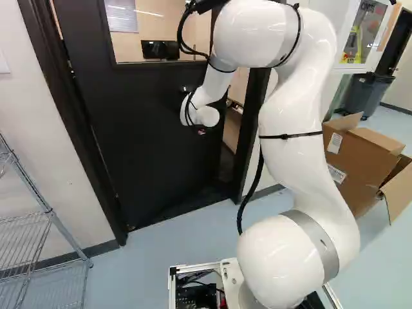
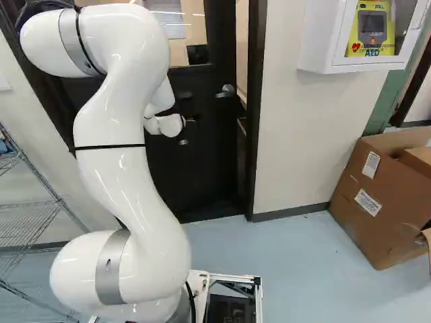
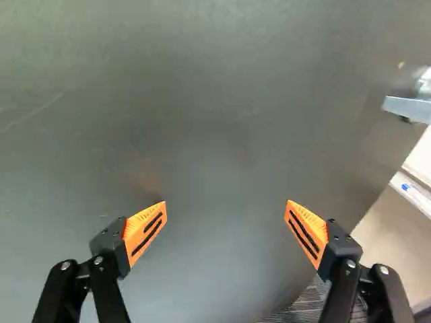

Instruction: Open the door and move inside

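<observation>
Smooth, white and bulky, the arm stands closest in both base views, its far end reaching to a dark door. That door is ajar, its long axis upright. Its hinge side lies at the left of the left base view, and its free edge is swung inward, away from the arm, leaving a gap beside the door frame. The lever handle sits near the free edge, its long axis roughly level, pointing from that edge back toward the hinges.

At the end of the arm, the gripper has its two fingers spread wide, their orange pads well apart. The door's flat face lies ahead of both fingers and shows across the space between them; whether the tips touch it, I cannot tell. The handle lies ahead and off to one side, outside the fingers.
</observation>
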{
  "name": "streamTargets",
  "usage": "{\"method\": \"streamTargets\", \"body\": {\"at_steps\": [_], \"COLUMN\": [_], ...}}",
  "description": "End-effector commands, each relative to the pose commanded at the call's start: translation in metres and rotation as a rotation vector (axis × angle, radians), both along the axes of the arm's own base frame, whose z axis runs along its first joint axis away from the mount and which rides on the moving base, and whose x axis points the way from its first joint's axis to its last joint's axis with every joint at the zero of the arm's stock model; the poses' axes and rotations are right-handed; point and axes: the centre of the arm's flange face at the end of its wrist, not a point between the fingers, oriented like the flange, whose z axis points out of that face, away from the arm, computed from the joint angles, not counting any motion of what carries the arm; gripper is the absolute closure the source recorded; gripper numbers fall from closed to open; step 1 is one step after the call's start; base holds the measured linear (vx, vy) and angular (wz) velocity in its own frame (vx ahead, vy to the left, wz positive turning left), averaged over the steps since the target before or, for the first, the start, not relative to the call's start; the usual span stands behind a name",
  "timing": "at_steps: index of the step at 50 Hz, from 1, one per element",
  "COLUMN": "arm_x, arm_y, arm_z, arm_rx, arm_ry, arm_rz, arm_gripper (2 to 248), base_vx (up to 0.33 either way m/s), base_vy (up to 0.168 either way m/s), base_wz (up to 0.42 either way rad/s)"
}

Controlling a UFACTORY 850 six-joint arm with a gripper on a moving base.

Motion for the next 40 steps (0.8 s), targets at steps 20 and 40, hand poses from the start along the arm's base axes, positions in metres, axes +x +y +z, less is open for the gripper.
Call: {"method": "streamTargets", "body": {"at_steps": [20, 40], "arm_x": [0.033, 0.067], "arm_y": [0.033, 0.062], "arm_z": [-0.007, -0.015], "arm_rx": [-0.014, -0.006], "arm_ry": [-0.028, -0.064], "arm_rz": [0.067, 0.095], "arm_gripper": [3, 3], "base_vx": [0.000, 0.000], "base_vy": [0.000, 0.000], "base_wz": [0.000, 0.000]}}
